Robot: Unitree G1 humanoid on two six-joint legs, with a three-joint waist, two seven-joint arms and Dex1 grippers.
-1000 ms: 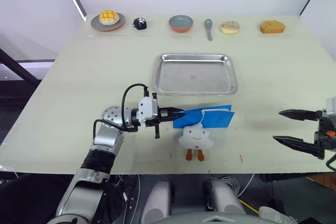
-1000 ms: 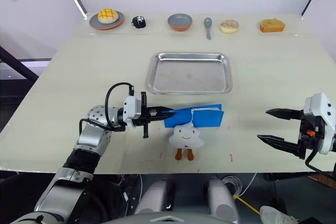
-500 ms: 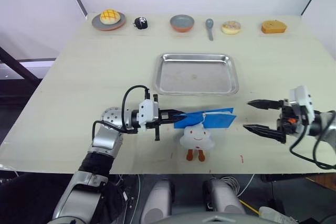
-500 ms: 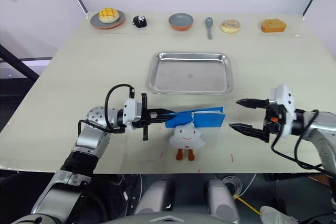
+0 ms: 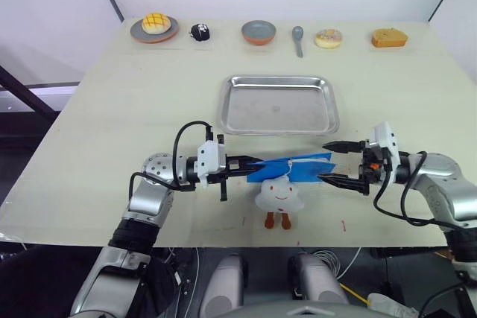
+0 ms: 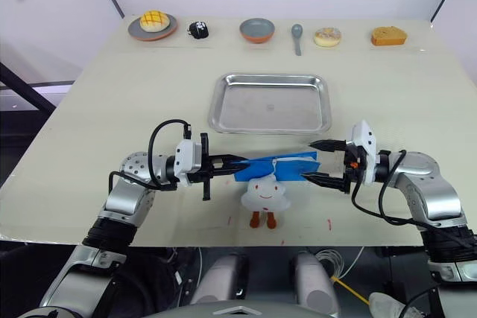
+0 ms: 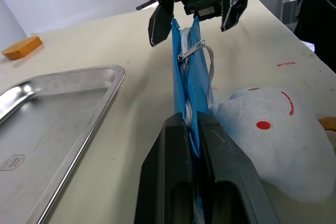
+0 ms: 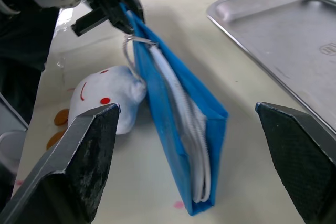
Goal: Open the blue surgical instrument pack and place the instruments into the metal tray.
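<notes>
so the blue surgical instrument pack (image 5: 292, 167) is sitting just below the middle of the frame, stood up on its edge, and the left gripper (image 5: 252, 166) has its two black fingers pinched tight on the pack's left end. in the left wrist view you can see the blue fabric and a white zipper line squeezed between the fingers (image 7: 168, 171), with a small silver zipper pull (image 7: 190, 51) and a white cord hanging off it.

right gripper (image 5: 330, 163) comes in from the right side, jaws spread wide, one fingertip above and one below the pack's right end. right wrist view shows the two black fingers (image 8: 79, 166) well apart with the pack's blue corner between them, not pinched.

the pack looks partly unzipped, and i can't make out any instruments.

the metal tray (image 5: 277, 105) is just above the pack, centre of the frame, not touching it. a white cloud-shaped plush toy (image 5: 278, 197) with orange feet leans right against the pack's lower side.

along the top edge of the table (image 5: 112, 109): a plate with a yellow bun (image 5: 154, 27), a small black thing (image 5: 198, 32), an orange-rimmed bowl (image 5: 258, 33), a grey spoon (image 5: 298, 39), a donut (image 5: 327, 38) and a piece of brown cake (image 5: 390, 37).
</notes>
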